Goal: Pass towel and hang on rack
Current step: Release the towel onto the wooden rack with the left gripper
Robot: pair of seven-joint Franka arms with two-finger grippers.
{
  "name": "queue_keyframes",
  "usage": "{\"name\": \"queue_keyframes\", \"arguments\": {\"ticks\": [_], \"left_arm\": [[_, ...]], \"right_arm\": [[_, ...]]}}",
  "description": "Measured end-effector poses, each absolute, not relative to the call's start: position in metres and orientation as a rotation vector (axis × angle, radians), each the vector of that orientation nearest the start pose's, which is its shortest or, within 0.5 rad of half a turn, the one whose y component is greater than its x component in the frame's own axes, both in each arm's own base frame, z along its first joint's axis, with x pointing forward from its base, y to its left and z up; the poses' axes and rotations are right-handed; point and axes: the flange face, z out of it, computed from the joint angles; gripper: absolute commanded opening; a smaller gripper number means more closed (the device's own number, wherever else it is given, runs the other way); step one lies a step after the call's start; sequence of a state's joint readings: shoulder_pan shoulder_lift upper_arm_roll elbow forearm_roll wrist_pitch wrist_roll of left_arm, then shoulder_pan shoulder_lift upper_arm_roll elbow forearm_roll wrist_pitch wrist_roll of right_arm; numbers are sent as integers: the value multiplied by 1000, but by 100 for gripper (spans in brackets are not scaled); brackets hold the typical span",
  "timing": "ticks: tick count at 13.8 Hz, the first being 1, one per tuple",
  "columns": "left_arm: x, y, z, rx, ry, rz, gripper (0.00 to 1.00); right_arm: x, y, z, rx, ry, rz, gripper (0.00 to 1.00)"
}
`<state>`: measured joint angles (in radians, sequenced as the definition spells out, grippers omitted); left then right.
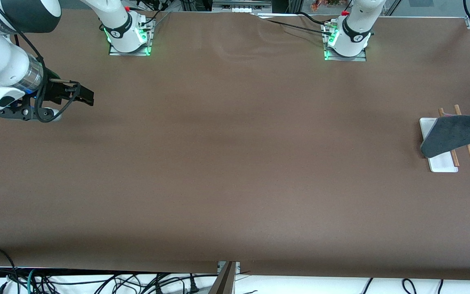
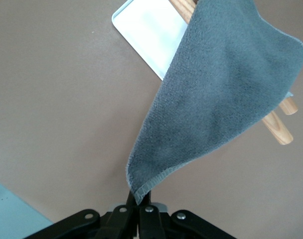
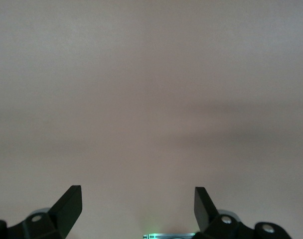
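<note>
Left pincer (image 2: 138, 211) on towel (image 2: 221, 94) edge

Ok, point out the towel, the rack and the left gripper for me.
towel (image 1: 455, 132), front view, middle of the grey cloth.
rack (image 1: 443, 164), front view, bare end of its white base.
left gripper (image 2: 139, 209), left wrist view, fingertips pinching the towel's corner.

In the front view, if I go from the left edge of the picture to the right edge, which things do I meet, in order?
right gripper, open, over the right arm's end of the table → right arm's base → left arm's base → rack with the towel draped over its dowels, a towel corner pinched in the left gripper.
</note>
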<state>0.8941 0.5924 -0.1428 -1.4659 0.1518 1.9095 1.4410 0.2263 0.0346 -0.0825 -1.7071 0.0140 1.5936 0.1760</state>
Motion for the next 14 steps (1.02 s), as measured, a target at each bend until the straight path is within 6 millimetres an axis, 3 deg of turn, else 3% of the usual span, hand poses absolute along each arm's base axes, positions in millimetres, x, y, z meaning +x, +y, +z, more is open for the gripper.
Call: {"name": "queue_keyframes", "arguments": {"ticks": [1, 2, 6, 8, 11, 14], "left_arm": [[491, 494, 323, -3016, 1160, 181, 27], [492, 495, 319, -3009, 1158, 171, 99], [494, 496, 304, -3009, 1161, 163, 100], [498, 495, 308, -3001, 1165, 151, 100], [522, 489, 343, -2938, 1184, 83, 100], [551, 448, 397, -2911, 1244, 50, 100]], "right_arm": [[551, 82, 544, -3145, 53, 228, 99], [552, 81, 546, -3145, 54, 216, 99], [559, 82, 557, -3160, 48, 197, 99], [562, 82, 557, -3176, -16, 207, 99], [562, 80, 555, -3168, -155, 232, 99], [561, 79, 555, -3166, -183, 238, 99]]}}
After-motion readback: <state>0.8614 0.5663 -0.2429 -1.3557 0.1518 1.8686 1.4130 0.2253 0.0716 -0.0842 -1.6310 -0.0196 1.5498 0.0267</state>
